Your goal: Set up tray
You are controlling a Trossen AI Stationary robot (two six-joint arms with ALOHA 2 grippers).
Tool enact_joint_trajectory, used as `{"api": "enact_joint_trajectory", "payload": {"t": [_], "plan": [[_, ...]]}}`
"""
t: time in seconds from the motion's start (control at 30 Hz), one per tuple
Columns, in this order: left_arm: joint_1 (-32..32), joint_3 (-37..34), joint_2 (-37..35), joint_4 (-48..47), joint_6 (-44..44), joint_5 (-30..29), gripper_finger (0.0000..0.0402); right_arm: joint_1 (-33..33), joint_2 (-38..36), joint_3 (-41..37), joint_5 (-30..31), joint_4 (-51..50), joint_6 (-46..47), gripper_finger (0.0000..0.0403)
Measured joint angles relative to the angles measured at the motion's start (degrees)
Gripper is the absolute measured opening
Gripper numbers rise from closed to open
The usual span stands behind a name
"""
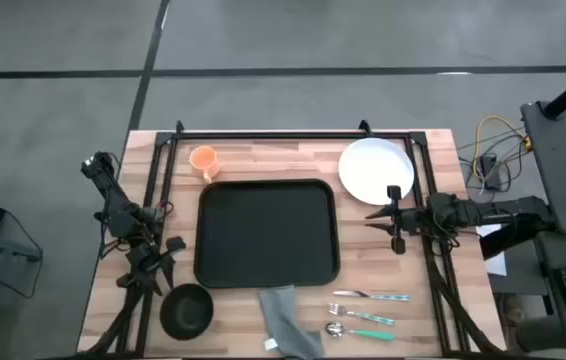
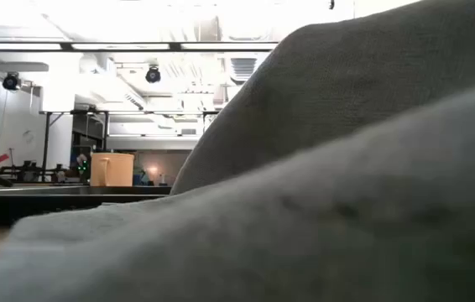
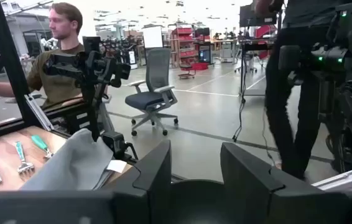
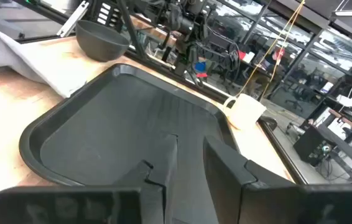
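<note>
The black tray (image 1: 266,232) lies flat in the middle of the wooden table, with nothing on it. My right gripper (image 1: 375,219) hovers at the tray's right edge and points across it; in the right wrist view its fingers (image 4: 190,158) stand a narrow gap apart over the tray (image 4: 120,118), holding nothing. My left gripper (image 1: 160,262) is at the tray's near left corner, open (image 3: 194,168) and holding nothing. It points toward the black bowl (image 1: 186,308), whose dark rim (image 3: 194,188) shows between its fingers.
An orange cup (image 1: 204,159) stands at the far left of the tray and a white plate (image 1: 376,169) at its far right. A grey napkin (image 1: 288,318) and cutlery (image 1: 368,310) lie near the front edge. The napkin (image 2: 347,168) fills most of the low view. A person (image 3: 58,56) sits beyond the table.
</note>
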Motion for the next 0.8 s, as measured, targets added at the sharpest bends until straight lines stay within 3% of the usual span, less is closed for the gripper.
{"api": "enact_joint_trajectory", "payload": {"t": [0.8], "plan": [[0.0,-0.01,0.0,0.0,0.0,0.02,0.0121,0.02,0.01,0.0,0.01,0.0,0.0,0.0068]]}}
